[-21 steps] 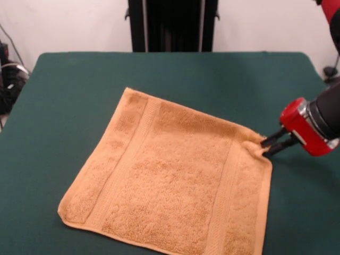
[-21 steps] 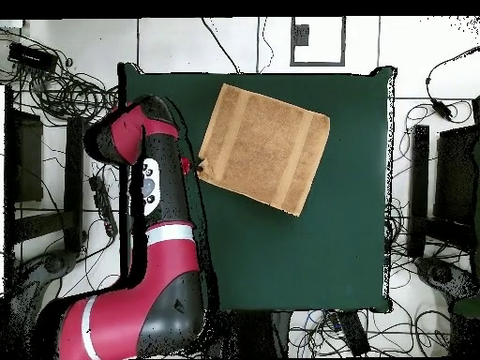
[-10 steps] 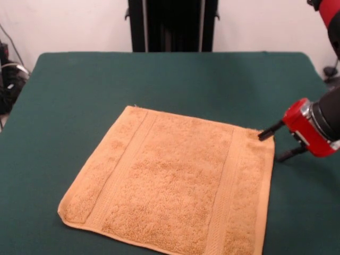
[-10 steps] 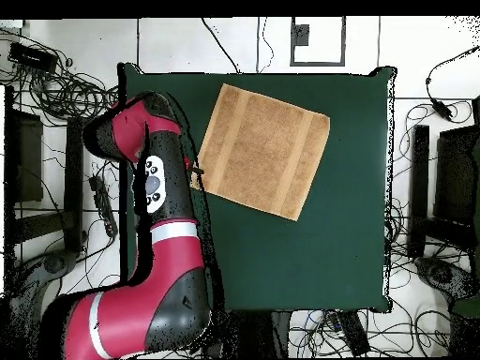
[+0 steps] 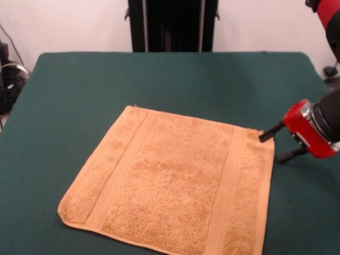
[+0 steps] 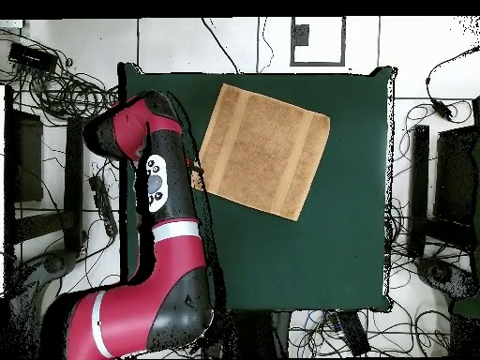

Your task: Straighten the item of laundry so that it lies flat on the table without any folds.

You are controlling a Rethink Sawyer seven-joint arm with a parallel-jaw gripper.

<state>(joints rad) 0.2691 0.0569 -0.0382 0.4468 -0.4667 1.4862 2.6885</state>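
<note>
The golden-orange towel [image 5: 175, 183] lies spread out on the dark green table [image 5: 159, 79], turned at a slight angle, with woven bands near its left and right edges. Its near left corner looks slightly turned in. My gripper [image 5: 274, 145] is at the towel's far right corner, low over the table, with its two black fingers apart and nothing between them. The upper fingertip [image 5: 264, 136] is right at the towel's corner. In the overhead view the towel [image 6: 265, 148] lies in the table's upper half and the gripper [image 6: 196, 174] is at its lower left corner.
A black stand [image 5: 172, 24] stands beyond the table's far edge. Cables and equipment [image 6: 56, 84] lie on the floor around the table. The red arm [image 6: 159, 234] runs along the table's left side in the overhead view.
The arm has shifted very slightly. The towel has not moved.
</note>
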